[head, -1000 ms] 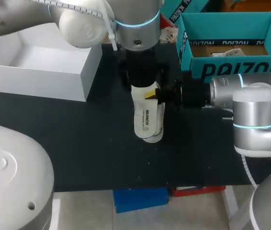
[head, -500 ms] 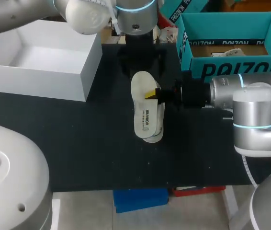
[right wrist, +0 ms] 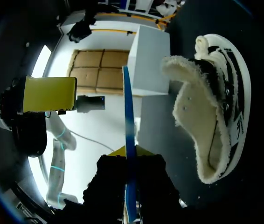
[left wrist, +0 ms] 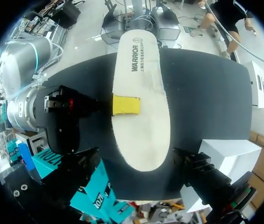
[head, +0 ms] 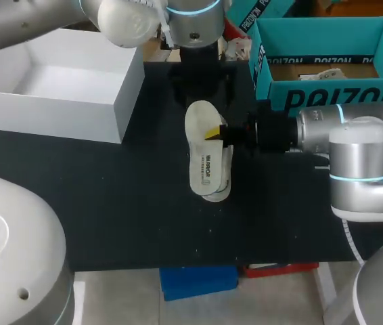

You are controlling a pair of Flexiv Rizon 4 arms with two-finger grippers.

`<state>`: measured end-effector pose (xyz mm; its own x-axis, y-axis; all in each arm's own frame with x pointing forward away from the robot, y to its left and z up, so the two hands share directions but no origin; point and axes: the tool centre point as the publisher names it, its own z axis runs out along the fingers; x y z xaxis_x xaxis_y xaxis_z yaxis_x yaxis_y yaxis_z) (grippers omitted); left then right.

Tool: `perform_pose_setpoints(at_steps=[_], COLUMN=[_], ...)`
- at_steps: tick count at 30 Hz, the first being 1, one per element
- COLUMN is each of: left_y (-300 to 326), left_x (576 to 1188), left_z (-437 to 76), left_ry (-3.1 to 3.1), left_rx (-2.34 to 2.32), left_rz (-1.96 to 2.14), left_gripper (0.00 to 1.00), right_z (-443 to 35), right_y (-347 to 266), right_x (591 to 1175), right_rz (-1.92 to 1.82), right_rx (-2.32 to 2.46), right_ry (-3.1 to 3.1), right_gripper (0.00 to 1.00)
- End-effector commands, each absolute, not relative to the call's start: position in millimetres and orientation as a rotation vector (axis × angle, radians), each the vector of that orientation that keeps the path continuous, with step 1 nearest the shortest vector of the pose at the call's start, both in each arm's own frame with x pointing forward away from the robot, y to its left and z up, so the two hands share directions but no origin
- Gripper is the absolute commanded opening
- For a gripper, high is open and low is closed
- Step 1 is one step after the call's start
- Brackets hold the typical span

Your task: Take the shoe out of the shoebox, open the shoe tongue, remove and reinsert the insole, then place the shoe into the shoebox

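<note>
Insole at mid-tabletop, lying lengthwise front to back over the shoe, which shows past its near right edge. Right gripper enters from the right, its fingers clamped on the insole's right edge, one above and one below. Left gripper hangs above and behind the insole's far end, fingers spread, apart from it. Left box at rear left. Right box at rear right, behind the right arm.

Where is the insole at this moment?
In the head view the insole is mid-table, held by its right edge in the right claw. It hangs just above the shoe, to the right of the white box.
</note>
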<state>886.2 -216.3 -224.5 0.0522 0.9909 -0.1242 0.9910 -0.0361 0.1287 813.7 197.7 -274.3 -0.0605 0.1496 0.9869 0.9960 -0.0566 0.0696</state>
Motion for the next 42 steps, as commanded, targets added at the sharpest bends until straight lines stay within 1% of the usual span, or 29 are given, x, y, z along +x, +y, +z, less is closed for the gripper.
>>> perform_pose_setpoints(at_steps=[1,11,20,31,35,37,42], left_y=[-215.2,-210.3,-197.9,-186.7,-181.8,-181.1,-172.5], left_x=[873.2,819.6,770.5,743.9,742.8,739.0,741.9], left_z=[-222.0,-218.6,-230.9,-234.7,-231.5,-229.0,-226.5], left_ry=[2.043,2.031,2.031,2.004,1.900,1.817,1.673], left_rx=[2.140,2.152,2.151,2.104,1.987,1.924,1.722], left_rz=[0.011,0.009,-0.028,-0.052,-0.168,-0.352,-0.489], left_gripper=[1.00,1.00,1.00,1.00,1.00,1.00,1.00], right_z=[-274.7,-274.7,-274.7,-274.7,-274.7,-274.7,-274.7], right_y=[199.5,199.5,199.5,199.5,199.5,199.5,199.5], right_x=[813.4,813.4,813.4,813.4,813.4,813.4,813.4], right_rz=[-1.232,-1.232,-1.232,-1.232,-1.232,-1.232,-1.232], right_rx=[-1.337,-1.337,-1.337,-1.337,-1.337,-1.337,-1.337], right_ry=[-1.337,-1.337,-1.337,-1.337,-1.337,-1.337,-1.337], right_gripper=[0.00,0.00,0.00,0.00,0.00,0.00,0.00])
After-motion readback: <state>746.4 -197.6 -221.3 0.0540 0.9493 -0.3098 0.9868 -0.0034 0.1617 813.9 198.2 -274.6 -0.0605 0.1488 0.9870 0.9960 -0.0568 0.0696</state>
